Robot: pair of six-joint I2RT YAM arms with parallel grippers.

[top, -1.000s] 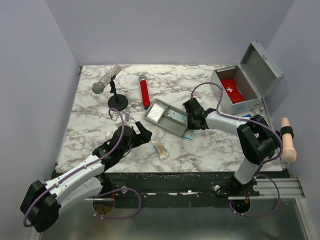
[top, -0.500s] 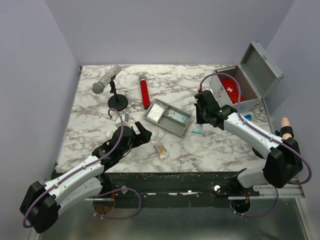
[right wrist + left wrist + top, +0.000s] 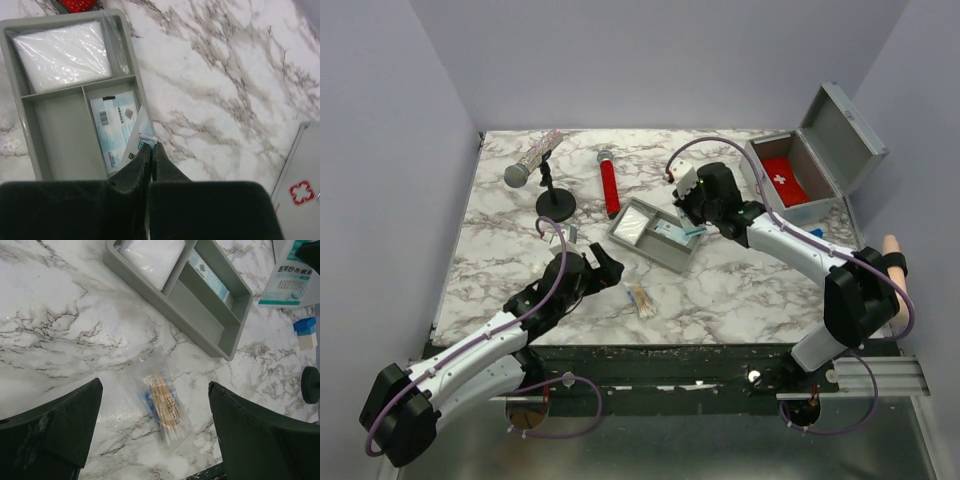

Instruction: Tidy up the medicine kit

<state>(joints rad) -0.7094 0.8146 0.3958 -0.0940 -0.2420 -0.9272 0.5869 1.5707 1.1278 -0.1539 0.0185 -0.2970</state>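
- The medicine kit [image 3: 840,140] is sitting with its lid raised, well apart from the right gripper [image 3: 149,141], off to that gripper's side at the back of the table. A red pouch [image 3: 782,180] is lying inside it.
- The kit's divided tray [image 3: 60,135] is lying out on the table just below the right gripper's tips. A white wrapped pad [image 3: 62,50] is filling the large compartment, a flat packet [image 3: 114,125] is lying in one small compartment, and the other small one is standing bare.
- The right gripper is pinching a teal-and-white packet [image 3: 292,282] by a thin edge, jaws clenched on it, and is holding it above the tray's wall beside the filled small compartment.
- The left gripper [image 3: 155,386] is hovering with its jaws spread wide, grasping nothing. A bag of cotton swabs [image 3: 162,407] is lying on the table between its fingers.
- Likely risks: the grip is catching only a sliver of the packet, so the packet may be twisting or slipping. Letting go over the wall could leave it straddling the rim or sliding onto the table. Going low could nudge the light tray.
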